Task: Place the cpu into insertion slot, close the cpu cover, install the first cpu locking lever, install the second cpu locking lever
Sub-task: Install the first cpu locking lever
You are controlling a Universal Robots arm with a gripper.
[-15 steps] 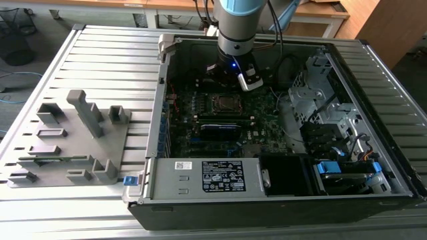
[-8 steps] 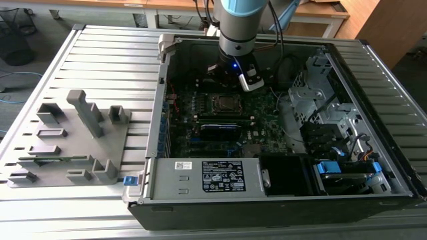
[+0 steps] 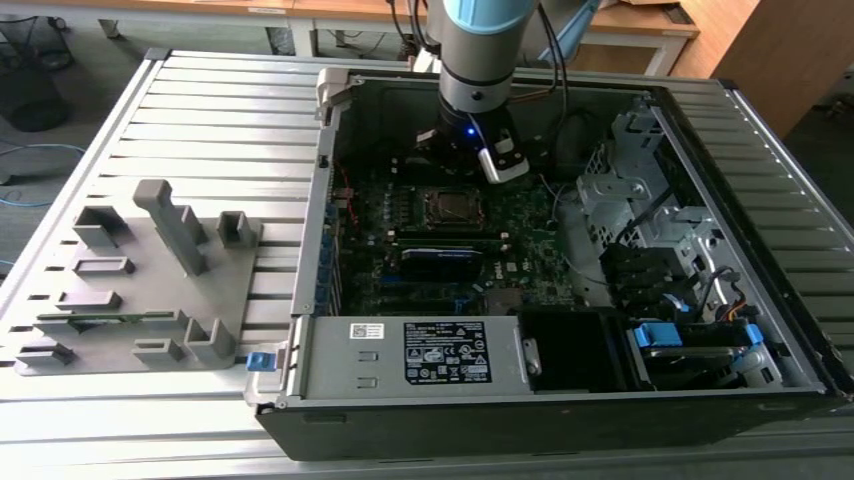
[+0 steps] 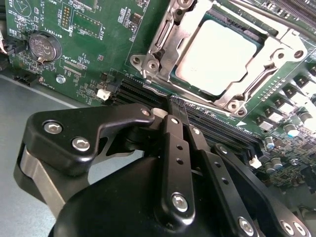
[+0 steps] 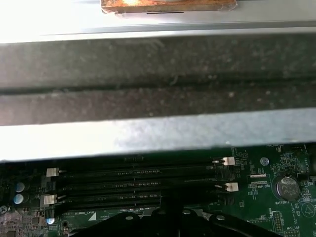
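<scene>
The cpu [image 4: 217, 57] lies flat in the insertion slot [image 3: 454, 206], its pale metal face showing through the window of the cpu cover [image 4: 165, 47]. The cover's silvery frame lies down over the chip. In the second wrist view my gripper [image 4: 180, 104] is shut, its two black fingers [image 4: 174, 148] pressed together with nothing between them. Its tips are just off the socket's near corner, beside a thin metal lever rod [image 4: 157, 91]. The exterior view has the gripper [image 3: 461, 165] low over the board, just behind the socket.
Black memory slots [image 5: 138, 185] run beside the socket, close to the case wall [image 5: 158, 74]. A coin battery [image 4: 43, 45] sits on the green board. A power supply [image 3: 414, 355] and drive cage [image 3: 641, 200] crowd the case. A grey fixture rack [image 3: 134, 280] stands at the exterior view's left.
</scene>
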